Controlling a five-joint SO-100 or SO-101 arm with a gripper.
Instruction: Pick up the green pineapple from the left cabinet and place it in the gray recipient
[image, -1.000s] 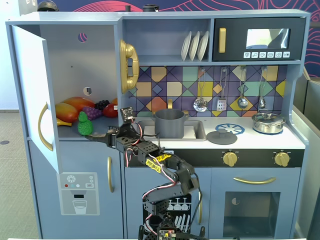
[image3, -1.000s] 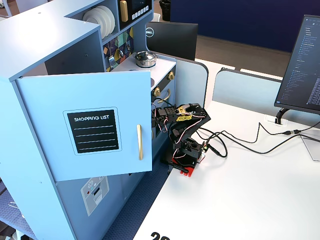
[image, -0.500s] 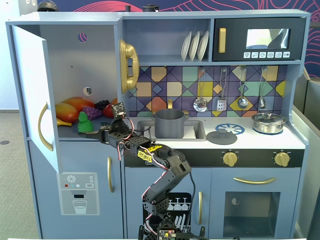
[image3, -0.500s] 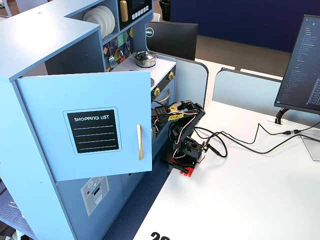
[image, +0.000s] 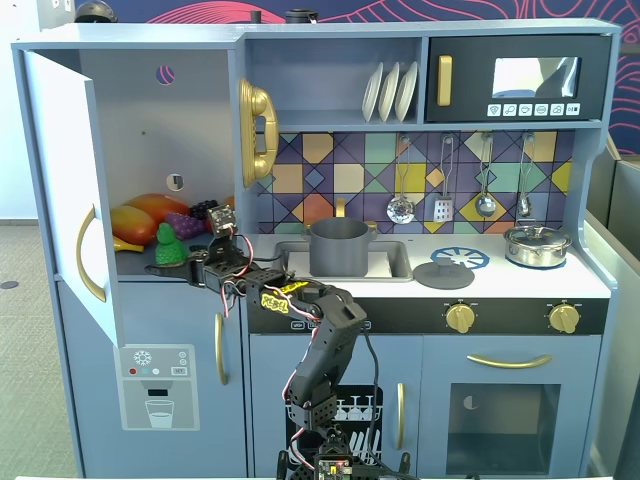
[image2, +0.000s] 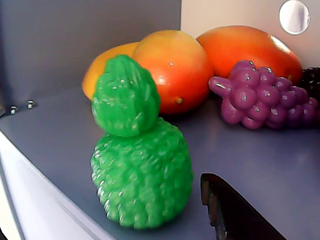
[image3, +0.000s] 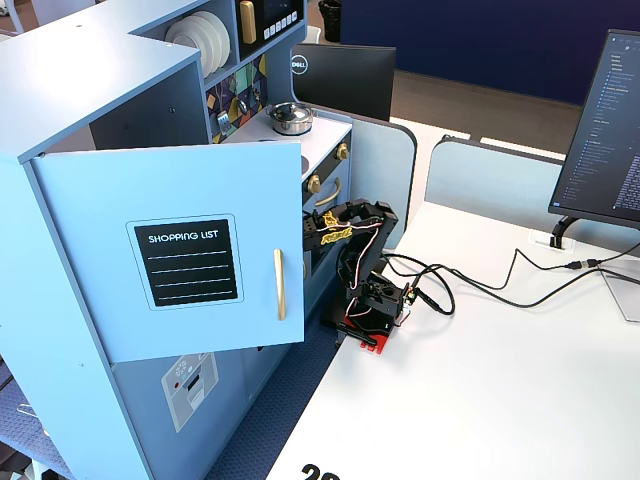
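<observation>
The green pineapple (image: 167, 245) stands upright on the shelf of the left cabinet (image: 140, 120), near the front edge, door swung open. Behind it lie two orange-yellow mangoes (image2: 175, 67) and, to the right in the wrist view, a purple grape bunch (image2: 260, 97). The gripper (image: 172, 268) sits at the shelf edge just below the pineapple in a fixed view; one dark finger (image2: 235, 212) shows beside the fruit, apart from it. Gripper state: cannot tell. The gray recipient (image: 340, 246) stands in the sink on the counter (image: 520, 280).
</observation>
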